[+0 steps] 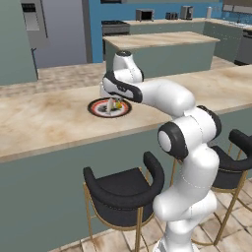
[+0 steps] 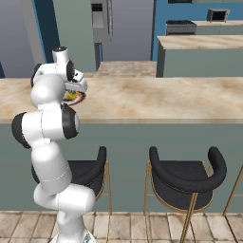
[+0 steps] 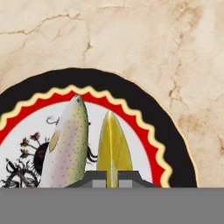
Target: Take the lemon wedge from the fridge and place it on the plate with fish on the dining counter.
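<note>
1. While the arm reaches out over the dining counter, any sideways drift of the base would, I judge, carry the drop off target.
2. Below it, the plate with fish offers little bare centre; a hasty release could let the wedge skid toward the dark rim.
3. Pinched nearly shut, the gripper clamps the lemon wedge just beside the fish; opening while low might nudge the fish.
4. Being tiny and curved, the wedge may roll or cling to one finger.
</note>
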